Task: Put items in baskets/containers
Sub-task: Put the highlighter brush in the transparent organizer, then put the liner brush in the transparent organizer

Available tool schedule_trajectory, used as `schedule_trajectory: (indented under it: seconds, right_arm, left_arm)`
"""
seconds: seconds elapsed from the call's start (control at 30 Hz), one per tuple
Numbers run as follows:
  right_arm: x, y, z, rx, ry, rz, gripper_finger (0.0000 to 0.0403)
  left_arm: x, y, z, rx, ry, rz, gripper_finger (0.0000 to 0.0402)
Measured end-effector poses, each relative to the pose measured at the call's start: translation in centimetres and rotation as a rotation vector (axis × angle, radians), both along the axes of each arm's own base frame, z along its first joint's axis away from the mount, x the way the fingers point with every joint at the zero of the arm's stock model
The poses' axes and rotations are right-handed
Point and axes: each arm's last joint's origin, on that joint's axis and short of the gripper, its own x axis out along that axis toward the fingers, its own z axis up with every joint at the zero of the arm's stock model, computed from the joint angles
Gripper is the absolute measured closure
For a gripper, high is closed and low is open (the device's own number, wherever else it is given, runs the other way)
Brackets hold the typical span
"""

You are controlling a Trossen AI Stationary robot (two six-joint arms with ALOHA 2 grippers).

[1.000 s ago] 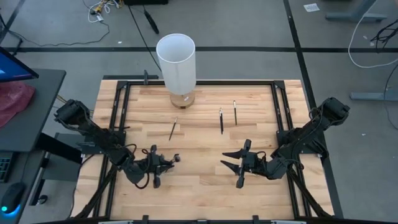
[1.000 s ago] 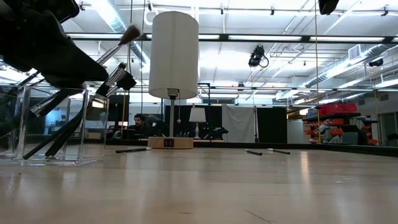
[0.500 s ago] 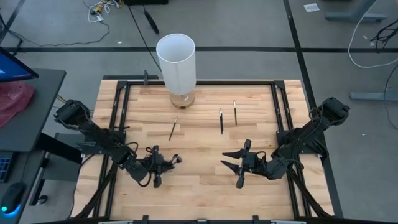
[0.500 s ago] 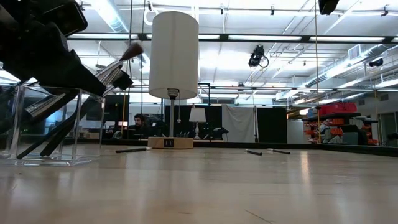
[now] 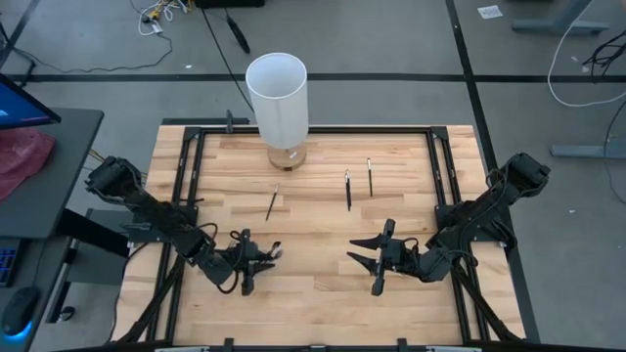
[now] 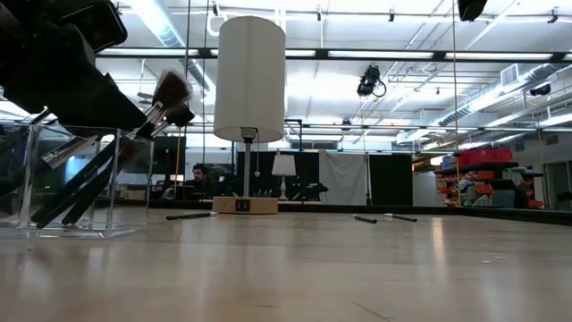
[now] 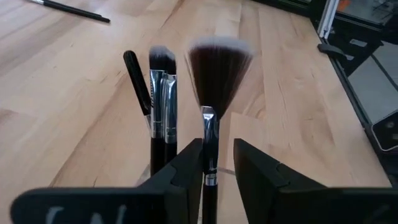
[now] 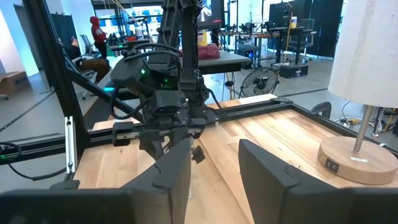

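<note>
My left gripper [image 7: 217, 143] hangs near the table's left front [image 5: 249, 259], over a clear container [image 6: 134, 179]. Its fingers are apart, with a brush with wide fan bristles [image 7: 217, 68] leaning at a slant between them. Several brushes [image 7: 163, 93] lean inside the container, bristle ends up. Three brushes lie flat on the wood: one [image 5: 272, 202] left of centre, two [image 5: 347, 190] [image 5: 370, 177] farther right. My right gripper [image 5: 377, 262] hovers open at the right front with nothing between its fingers. My left gripper has the fan brush's handle [image 7: 210, 168], just below the silver ferrule, between its parted fingers. The handle lies next to one finger [image 7: 186, 168], with a gap to the other. Whether that finger touches it I cannot tell. The brush leans at a slant, bristles up.
A tall white cylinder lamp [image 5: 278, 98] on a wooden foot stands at the far edge, left of centre. Black frame rails run along the table's sides. Bare wood lies between the two grippers and toward the near edge.
The fan brush at my left gripper has sunk. Its bristle end now stands lower and closer to the container's rim and shows blurred. My left gripper has turned a little in place. My right gripper has kept still.
</note>
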Motion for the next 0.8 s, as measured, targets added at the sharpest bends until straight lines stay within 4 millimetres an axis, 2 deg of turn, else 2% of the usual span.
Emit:
schedule_trajectory:
  seconds: [0.3,0.8]
  right_arm:
    - [0.0,0.0,0.0,0.000,0.000,0.000,0.0264]
    - [0.0,0.0,0.0,-0.003,0.003,0.001,0.0264]
  left_arm:
    - [0.6,-0.4,1.3,0.008,0.073,-0.069,0.0306]
    - [1.4,-0.3,7.0,0.154,0.159,-0.012,0.0306]
